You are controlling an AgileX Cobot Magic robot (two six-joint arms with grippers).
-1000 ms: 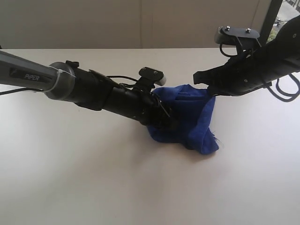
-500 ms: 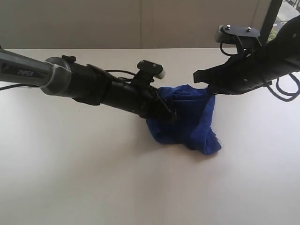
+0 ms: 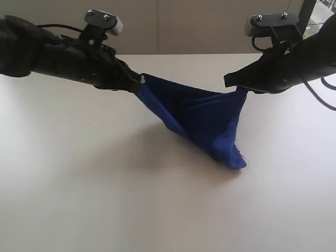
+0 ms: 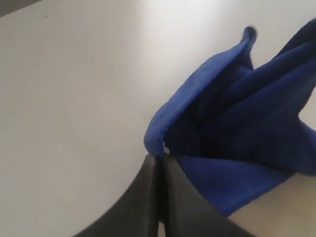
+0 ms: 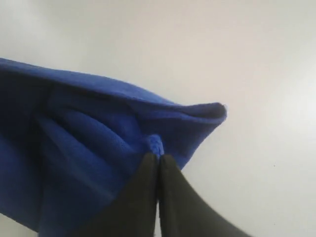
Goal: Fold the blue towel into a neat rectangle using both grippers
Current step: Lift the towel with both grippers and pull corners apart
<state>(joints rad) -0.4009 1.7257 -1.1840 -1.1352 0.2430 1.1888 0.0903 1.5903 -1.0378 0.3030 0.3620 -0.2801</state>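
jaws left and right tight on blue towel (image 3: 202, 123) edges in wrist views; whole span only in exterior view

A pale matte tabletop (image 3: 105, 210) spreads wide. Beyond its far edge stands a plain beige wall (image 3: 220, 26); a dark-framed window (image 3: 321, 16) shows past the far right corner.

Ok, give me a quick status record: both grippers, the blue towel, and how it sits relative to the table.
blue towel: deep royal-blue soft cloth, bunched, slung between both grippers and sagging to a point
left gripper: slim black jaws shut on one edge of the blue towel, raised
right gripper: slim black jaws shut on another edge of the blue towel, raised
contact: the low point appears to hang just above the pale flat table
fold: not yet a rectangle
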